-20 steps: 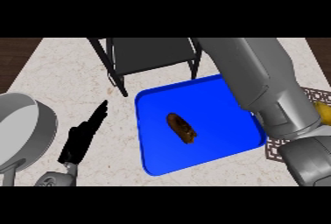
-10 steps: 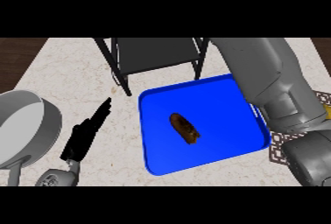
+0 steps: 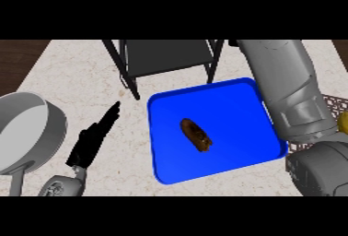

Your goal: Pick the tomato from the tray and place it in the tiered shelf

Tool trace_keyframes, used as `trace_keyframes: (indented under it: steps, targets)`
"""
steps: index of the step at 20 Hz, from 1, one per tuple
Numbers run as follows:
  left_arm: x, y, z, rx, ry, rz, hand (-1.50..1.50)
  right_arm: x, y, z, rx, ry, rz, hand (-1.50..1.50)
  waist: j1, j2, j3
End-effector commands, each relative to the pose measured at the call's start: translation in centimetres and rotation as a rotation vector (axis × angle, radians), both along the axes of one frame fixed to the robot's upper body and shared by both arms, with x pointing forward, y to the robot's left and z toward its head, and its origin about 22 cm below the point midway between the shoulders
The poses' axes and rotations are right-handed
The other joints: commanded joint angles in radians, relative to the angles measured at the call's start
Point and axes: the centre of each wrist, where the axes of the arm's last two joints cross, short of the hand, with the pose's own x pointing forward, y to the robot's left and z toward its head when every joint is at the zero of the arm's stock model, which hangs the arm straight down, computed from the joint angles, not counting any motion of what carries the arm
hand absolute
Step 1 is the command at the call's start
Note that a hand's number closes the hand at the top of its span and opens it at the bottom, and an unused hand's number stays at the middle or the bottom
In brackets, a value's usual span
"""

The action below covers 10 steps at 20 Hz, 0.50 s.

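Here, one blue tray (image 3: 238, 99) lies on the counter with one dark brown oblong item (image 3: 195, 134) on it.

That brown item, the only thing on the tray, lies near the tray's middle, tilted; it looks nothing like a red tomato. One dark shelf (image 3: 170, 57) stands just behind the tray at the far edge of the counter (image 3: 81, 73). One grey pan (image 3: 31, 131) sits at the left. The left hand (image 3: 92, 140) shows between pan and tray, fingers straight and pointing away, holding nothing. One grey right forearm (image 3: 292, 97) runs along the tray's right side up toward the shelf; its hand is out of sight. At the right edge, a bit of a patterned mat (image 3: 337, 102) and a yellow thing (image 3: 344, 122) show.
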Motion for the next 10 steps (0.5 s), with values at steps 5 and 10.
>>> trace_keyframes:
  steps: [5,10]
  targets:
    - [0.0,1.8,-0.8,-0.002,0.003,0.043,0.00,-0.1,1.3,-2.7,0.258,-0.170,-0.170,-1.50,-0.013,0.023,-0.012]
    - [-0.5,2.5,-1.6,0.008,0.042,0.062,0.00,0.7,-2.2,-2.3,0.245,-0.228,-0.353,-1.50,-0.055,0.007,-0.013]
